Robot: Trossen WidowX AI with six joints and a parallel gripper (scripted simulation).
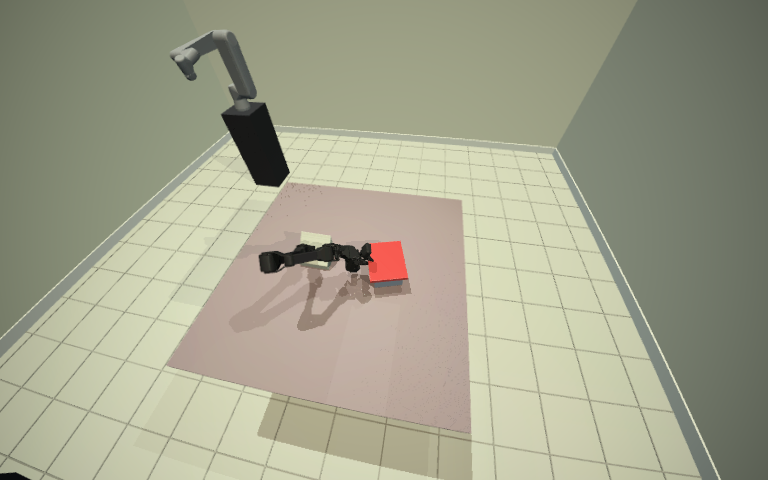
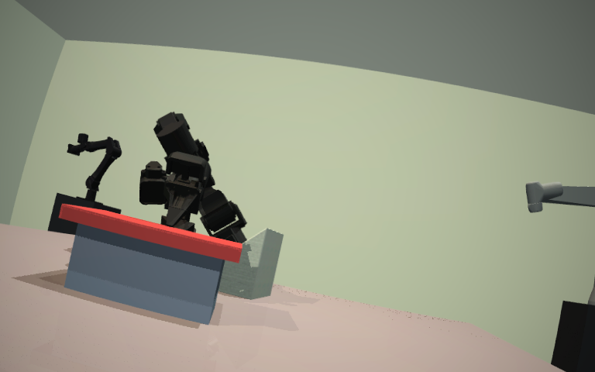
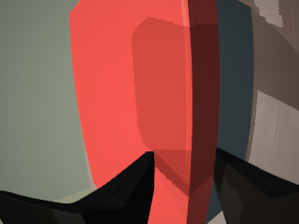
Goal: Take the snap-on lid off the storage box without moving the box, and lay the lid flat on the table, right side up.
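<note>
The red lid (image 1: 389,260) (image 2: 153,230) (image 3: 112,93) sits flat on the blue-grey storage box (image 1: 388,283) (image 2: 144,280) (image 3: 235,84), right side up, its rim overhanging the walls. The box stands on the pinkish table (image 1: 430,339) (image 2: 373,342). My gripper (image 1: 370,258) (image 3: 183,157) is shut on the edge of the lid at the side nearest the arm. In the wrist view one finger is over the lid's top face and the other is beside its rim, by the box wall. In the exterior view the fingertips are hidden behind the lid.
A pale block (image 1: 309,237) (image 2: 267,263) stands under and beside my arm. A grey arm (image 1: 235,62) (image 2: 550,193) stands on a black pedestal (image 1: 257,147) (image 2: 574,337) beyond the table corner. Another black arm (image 2: 104,164) stands in the background of the exterior view.
</note>
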